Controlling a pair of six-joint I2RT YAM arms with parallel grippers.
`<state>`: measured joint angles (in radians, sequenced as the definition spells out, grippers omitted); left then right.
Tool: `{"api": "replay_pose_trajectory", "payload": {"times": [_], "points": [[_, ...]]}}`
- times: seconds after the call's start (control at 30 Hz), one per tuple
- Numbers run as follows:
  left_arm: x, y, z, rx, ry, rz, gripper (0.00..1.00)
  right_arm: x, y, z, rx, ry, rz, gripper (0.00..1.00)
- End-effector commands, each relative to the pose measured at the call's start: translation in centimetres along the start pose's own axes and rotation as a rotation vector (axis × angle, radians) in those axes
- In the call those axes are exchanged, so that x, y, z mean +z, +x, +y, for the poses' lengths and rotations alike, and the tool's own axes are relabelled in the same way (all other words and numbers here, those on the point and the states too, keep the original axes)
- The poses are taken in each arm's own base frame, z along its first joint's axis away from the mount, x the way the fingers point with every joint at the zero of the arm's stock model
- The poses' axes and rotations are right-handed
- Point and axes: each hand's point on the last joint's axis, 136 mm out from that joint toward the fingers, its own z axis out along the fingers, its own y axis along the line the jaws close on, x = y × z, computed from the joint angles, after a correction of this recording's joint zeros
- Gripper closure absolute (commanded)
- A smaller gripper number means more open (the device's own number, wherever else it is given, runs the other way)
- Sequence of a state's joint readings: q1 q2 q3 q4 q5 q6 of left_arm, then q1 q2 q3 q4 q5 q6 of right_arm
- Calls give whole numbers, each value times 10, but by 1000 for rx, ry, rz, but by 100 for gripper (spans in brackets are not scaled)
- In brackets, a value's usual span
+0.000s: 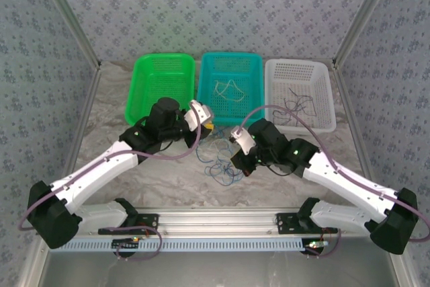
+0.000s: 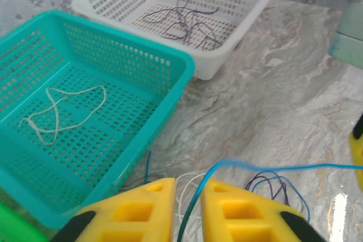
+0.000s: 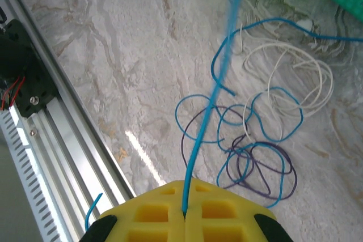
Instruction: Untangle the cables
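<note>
Looking along your right arm, you find its blocky yellow right fingers (image 3: 153, 213), moulded with square pockets, clenched on a thin blue cable (image 3: 205, 117) that runs straight out of the seam between them. Past it, a loose tangle of cables (image 3: 255, 151) lies on the grey-veined, marble-look tabletop (image 3: 113, 38): glossy blue loops, a pale white coil and a dark purple ring, all wire-thin, limp and overlapping. A ribbed aluminium rail (image 3: 68, 123) borders the tabletop on the near side. Your yellow left fingers (image 2: 142, 211) stand slightly apart, released, and a blue strand (image 2: 283, 168) curves down through the gap between them without being pinched, with white strands lying just past it. Close beside them sits a teal perforated plastic basket (image 2: 130, 41) holding one limp white cable (image 2: 57, 106). Next to it, a white perforated plastic basket (image 2: 238, 38) holds a dark, kinked cable (image 2: 187, 24). From above, a green perforated plastic basket (image 1: 136, 92) stands leftmost in the row, beyond both arms.
</note>
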<state>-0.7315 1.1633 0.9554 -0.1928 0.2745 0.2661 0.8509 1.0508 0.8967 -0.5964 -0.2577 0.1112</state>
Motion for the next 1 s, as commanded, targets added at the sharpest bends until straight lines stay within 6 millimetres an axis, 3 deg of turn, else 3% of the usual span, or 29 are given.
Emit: {"api": "replay_pose_trajectory", "payload": {"times": [0.0, 0.07, 0.23, 0.43, 0.7, 0.97], "points": [[-15, -8, 28, 34, -161, -20, 59, -5, 5, 4, 28, -49, 22, 100], [-20, -7, 48, -32, -284, -12, 42, -4, 0, -3, 53, -11, -2, 100], [-43, -13, 77, -243, -469, -76, 29, -8, -19, -30, 105, 144, -118, 100], [-62, -43, 69, -636, -374, -297, 10, -32, -46, -54, 80, 325, -311, 100], [-32, -69, 44, -1143, 45, -414, 10, -52, -74, -69, -65, 504, -505, 100], [1, -77, 29, -1397, 286, -397, 12, -68, -102, -78, -142, 620, -667, 100]]}}
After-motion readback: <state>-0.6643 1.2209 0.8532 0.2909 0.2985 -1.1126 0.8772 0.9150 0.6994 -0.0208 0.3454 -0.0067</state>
